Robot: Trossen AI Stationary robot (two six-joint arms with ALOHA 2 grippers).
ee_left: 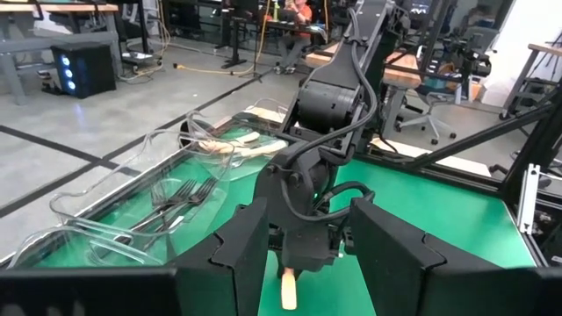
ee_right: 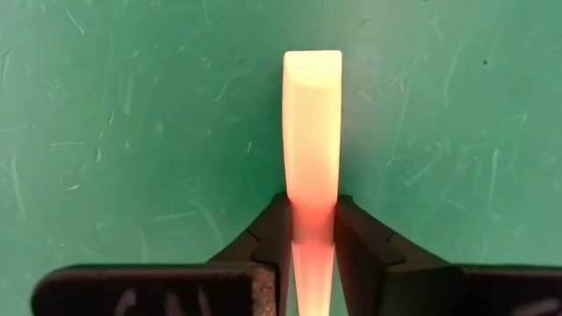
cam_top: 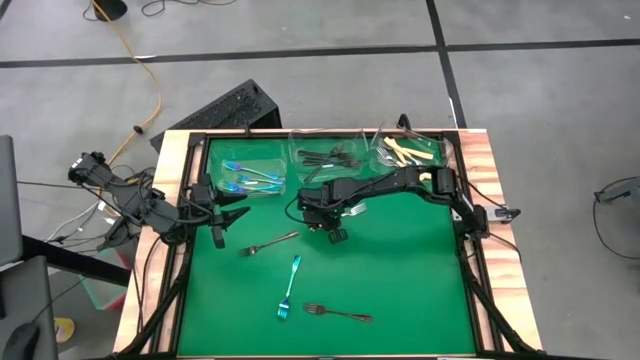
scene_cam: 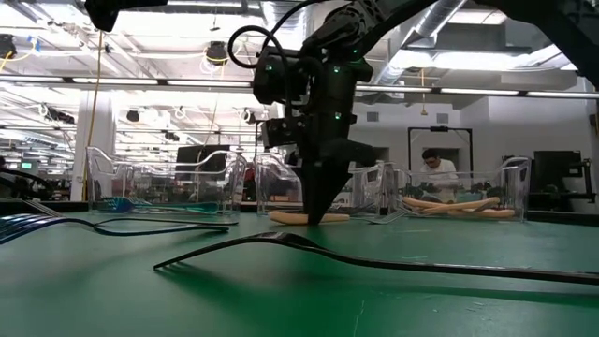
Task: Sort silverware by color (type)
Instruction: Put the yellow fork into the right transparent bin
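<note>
High view: right gripper [cam_top: 336, 233] down on the green mat [cam_top: 400, 290] mid-table, just in front of the three clear tubs [cam_top: 338, 160]; left gripper [cam_top: 218, 232] waits open at the left edge, with two dark forks [cam_top: 268, 243] and a blue fork [cam_top: 290, 287] loose on the mat. Low view: the cream-handled fork [scene_cam: 309, 217] lies flat under the gripper, so lift straight up. Right wrist view: fingers [ee_right: 268, 233] pinch the handle on both sides; keep it centred before carrying it to the tub of cream forks [cam_top: 412, 150].

Cream fork handle [ee_right: 312, 132] flat on green mat [ee_right: 132, 114], pinched between right gripper [ee_right: 312, 241] fingers [ee_right: 272, 233].
</note>
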